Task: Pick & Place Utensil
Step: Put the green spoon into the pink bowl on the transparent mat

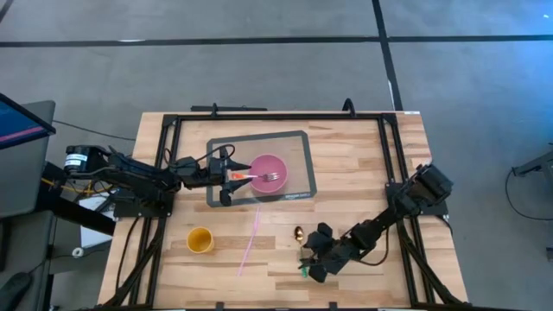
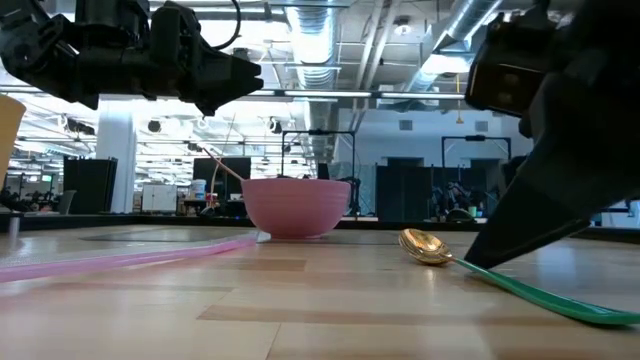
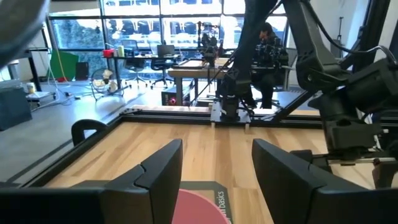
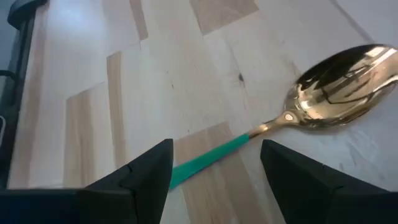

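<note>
**A:** What lies nearest the front of the counter (image 1: 363, 173)?

**B:** The right gripper (image 1: 313, 264) is there, low over the wood, its two dark fingers spread apart. Between them lies a spoon (image 4: 298, 118) with a gold bowl and a green handle. The handle runs under the gap between the fingers, and neither finger visibly touches it. In the high view the gold bowl (image 1: 298, 233) shows just beyond the gripper.

**A:** And to the left of that?

**B:** A long pink straw (image 1: 251, 242) lies flat on the wood, well apart from the spoon. Farther left stands a small yellow cup (image 1: 200, 240).

**A:** What is farther back?

**B:** A grey mat (image 1: 298, 164) with a pink bowl (image 1: 270, 173) standing on it. A silver fork (image 1: 263, 177) rests in the bowl, its tines inside and its orange handle reaching out over the rim toward the left arm.

**A:** Where is the left gripper?

**B:** The left gripper (image 1: 226, 175) hovers above the mat beside the bowl, at the fork's handle end. Its fingers are spread wide in its wrist view, holding nothing, with the bowl's pink rim (image 3: 198, 208) showing between them.
</note>
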`<action>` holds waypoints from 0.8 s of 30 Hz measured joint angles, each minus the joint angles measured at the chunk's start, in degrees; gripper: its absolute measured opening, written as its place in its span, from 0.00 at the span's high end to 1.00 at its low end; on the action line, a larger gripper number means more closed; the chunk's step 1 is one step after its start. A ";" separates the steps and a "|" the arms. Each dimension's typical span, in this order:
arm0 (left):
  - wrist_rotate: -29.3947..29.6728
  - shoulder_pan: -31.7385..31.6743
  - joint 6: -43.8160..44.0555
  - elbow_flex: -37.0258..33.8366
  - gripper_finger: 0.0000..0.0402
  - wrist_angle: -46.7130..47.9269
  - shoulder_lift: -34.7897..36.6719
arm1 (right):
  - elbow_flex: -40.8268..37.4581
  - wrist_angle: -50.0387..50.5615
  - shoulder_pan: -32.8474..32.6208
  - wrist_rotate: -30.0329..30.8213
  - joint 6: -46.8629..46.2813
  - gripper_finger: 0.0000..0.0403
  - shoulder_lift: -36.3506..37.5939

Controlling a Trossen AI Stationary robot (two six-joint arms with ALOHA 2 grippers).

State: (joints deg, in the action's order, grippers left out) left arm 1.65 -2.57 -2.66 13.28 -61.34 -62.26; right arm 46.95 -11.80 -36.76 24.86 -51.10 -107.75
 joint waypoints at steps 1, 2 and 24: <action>0.02 0.00 0.00 0.00 0.51 0.00 0.00 | 0.02 0.09 0.03 0.99 0.01 0.41 -0.12; -0.02 0.02 0.00 0.00 0.51 -0.02 0.00 | 0.04 0.43 0.04 1.62 -0.02 0.41 -0.17; -0.05 0.02 0.11 0.00 0.51 -0.07 -0.02 | 9.21 22.75 5.80 -0.88 -10.50 0.57 -0.36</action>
State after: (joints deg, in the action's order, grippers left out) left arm 1.61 -2.55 -2.55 13.28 -61.41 -62.28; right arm 56.16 10.95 -30.97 23.98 -61.60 -108.12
